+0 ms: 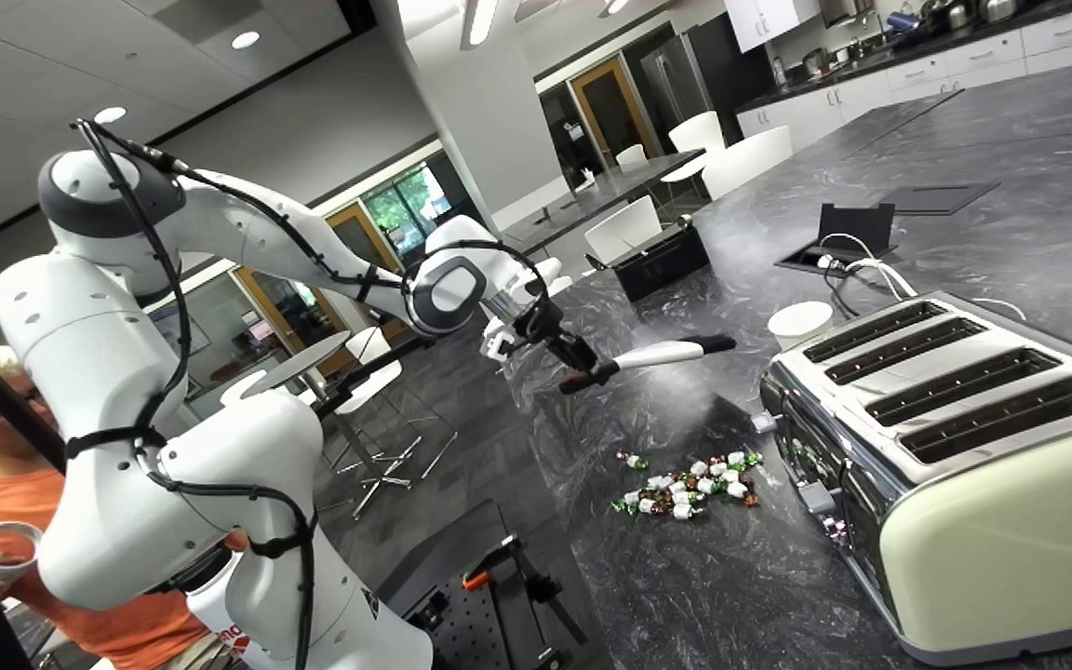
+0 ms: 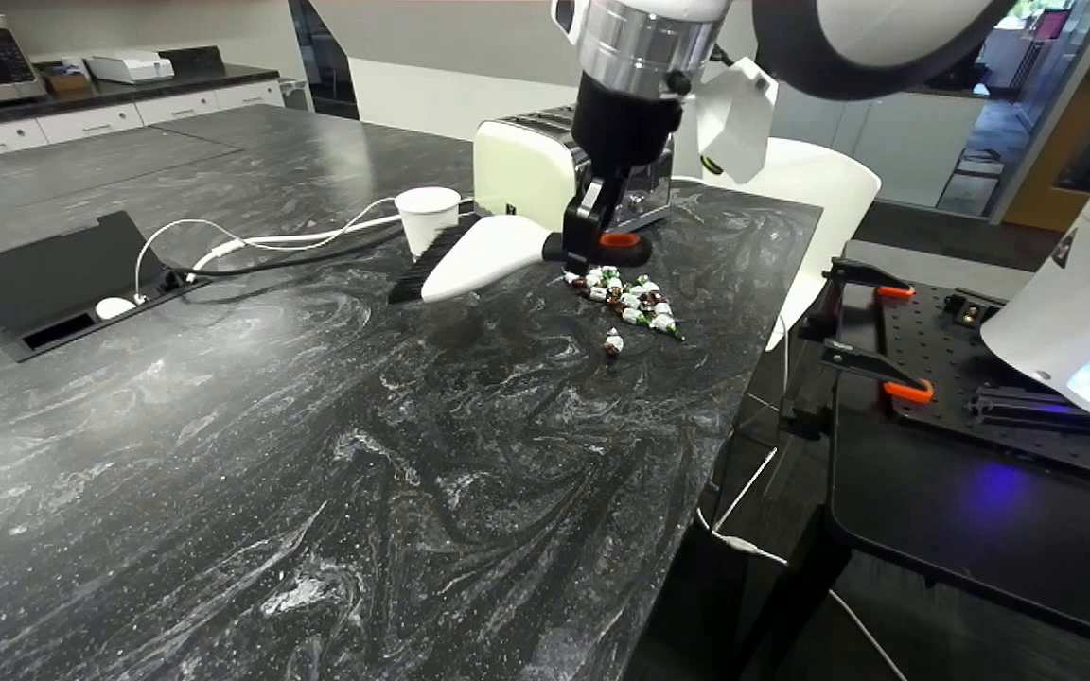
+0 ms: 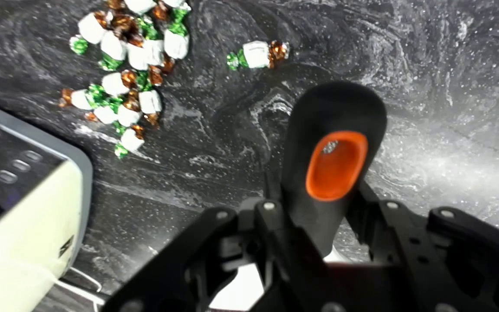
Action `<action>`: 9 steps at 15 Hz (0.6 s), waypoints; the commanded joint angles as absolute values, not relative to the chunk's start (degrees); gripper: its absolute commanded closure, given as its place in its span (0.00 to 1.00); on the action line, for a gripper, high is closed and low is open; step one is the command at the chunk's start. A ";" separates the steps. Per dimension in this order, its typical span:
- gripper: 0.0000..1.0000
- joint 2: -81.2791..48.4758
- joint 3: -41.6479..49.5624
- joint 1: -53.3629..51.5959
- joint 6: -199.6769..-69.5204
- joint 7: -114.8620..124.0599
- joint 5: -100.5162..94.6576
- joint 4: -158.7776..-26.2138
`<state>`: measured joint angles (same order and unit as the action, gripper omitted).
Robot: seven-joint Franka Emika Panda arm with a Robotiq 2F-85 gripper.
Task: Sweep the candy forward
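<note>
Okay, so the gripper (image 3: 319, 195) has the brush (image 2: 507, 251) clamped by its dark handle (image 3: 334, 175) — jaws pinched in on both sides — and the bristles (image 2: 422, 268) look to be up off the counter (image 2: 365, 473), with no candy against them. The candy (image 1: 694, 486) is a loose pile lying just beside the toaster (image 1: 983, 568), on the side with the levers (image 1: 815, 498), plus a stray piece (image 2: 613, 342) off on its own.

Honestly, the handle is what I'd worry about most. It's rounded and held along one short stretch, so if the bristles get shoved down hard or drag, I'd expect it to twist and tip them up. Stay too high and they'd probably just skim over those little wrapped pieces.

Toaster's next: a stroke starting too close in could bump it or pin some candy against it. The stray piece likely gets left behind if the stroke is lined up only on the pile. And the counter edge (image 2: 730, 411) runs near the candy, so a sloppy sweep that way could flick some over.

Last, the cup (image 2: 428, 219) stands out past the bristles, and I can't tell how big the gap is — a wide swing might clip it.
</note>
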<state>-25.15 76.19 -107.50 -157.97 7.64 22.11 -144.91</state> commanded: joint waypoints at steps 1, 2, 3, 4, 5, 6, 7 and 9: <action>0.86 -23.87 90.48 -120.42 -149.36 18.07 12.41 -144.38; 0.61 -22.80 83.28 -112.87 -153.57 15.88 12.61 -144.91; 0.61 -23.24 86.68 -116.17 -151.82 16.78 12.28 -144.72; 0.61 -23.50 88.45 -118.09 -151.16 17.10 12.45 -144.67; 0.61 -23.57 88.91 -118.87 -150.99 17.15 12.57 -144.67; 0.61 -23.59 88.88 -119.04 -150.97 17.18 12.56 -144.68; 0.86 -23.61 88.88 -119.06 -150.97 17.18 12.56 -144.68; 0.86 -21.90 92.94 -121.36 -146.13 16.95 13.05 -143.92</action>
<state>-24.30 89.16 -119.50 -150.69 16.18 13.87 -144.83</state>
